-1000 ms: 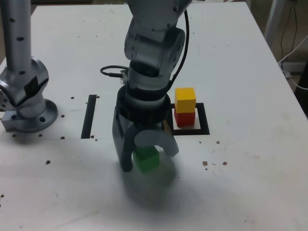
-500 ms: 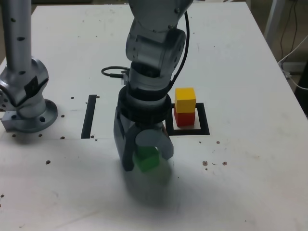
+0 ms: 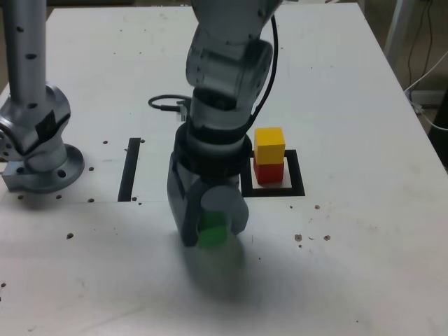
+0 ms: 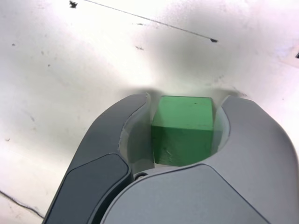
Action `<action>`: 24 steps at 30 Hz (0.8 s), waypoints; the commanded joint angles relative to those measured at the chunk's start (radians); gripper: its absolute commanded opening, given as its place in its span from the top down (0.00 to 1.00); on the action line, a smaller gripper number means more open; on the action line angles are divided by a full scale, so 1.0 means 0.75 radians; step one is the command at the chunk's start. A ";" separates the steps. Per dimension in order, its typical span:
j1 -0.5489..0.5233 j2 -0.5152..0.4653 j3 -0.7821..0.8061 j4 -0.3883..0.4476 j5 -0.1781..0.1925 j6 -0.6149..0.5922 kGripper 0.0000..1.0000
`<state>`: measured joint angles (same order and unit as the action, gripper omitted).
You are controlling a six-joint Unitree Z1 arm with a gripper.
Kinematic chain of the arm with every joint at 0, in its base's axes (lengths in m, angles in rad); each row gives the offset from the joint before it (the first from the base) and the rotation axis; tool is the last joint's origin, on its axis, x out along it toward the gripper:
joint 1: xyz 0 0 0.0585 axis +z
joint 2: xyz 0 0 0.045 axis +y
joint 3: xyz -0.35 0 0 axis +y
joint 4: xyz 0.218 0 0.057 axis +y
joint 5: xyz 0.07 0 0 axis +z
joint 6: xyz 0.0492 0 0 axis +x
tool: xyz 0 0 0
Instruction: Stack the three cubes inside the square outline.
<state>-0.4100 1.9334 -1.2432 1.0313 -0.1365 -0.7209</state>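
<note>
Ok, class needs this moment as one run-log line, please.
pincer: around green cube | yellow cube: on red cube | red cube: inside square outline

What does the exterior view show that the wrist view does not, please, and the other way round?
Exterior view only: the yellow cube on the red cube, inside the square outline, and the black strip.
Wrist view only: the green cube's whole upper face, between the gripper's jaws.
Both: the green cube, the gripper and the marked white table.
</note>
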 commanded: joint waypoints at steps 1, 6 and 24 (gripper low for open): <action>0.003 -0.025 -0.029 0.040 0.001 0.005 0.58; 0.003 -0.091 -0.084 0.159 0.024 0.025 0.58; 0.314 -0.178 -0.451 0.513 0.213 0.764 0.58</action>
<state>-0.1964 1.7873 -1.5694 1.4076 0.0191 -0.2389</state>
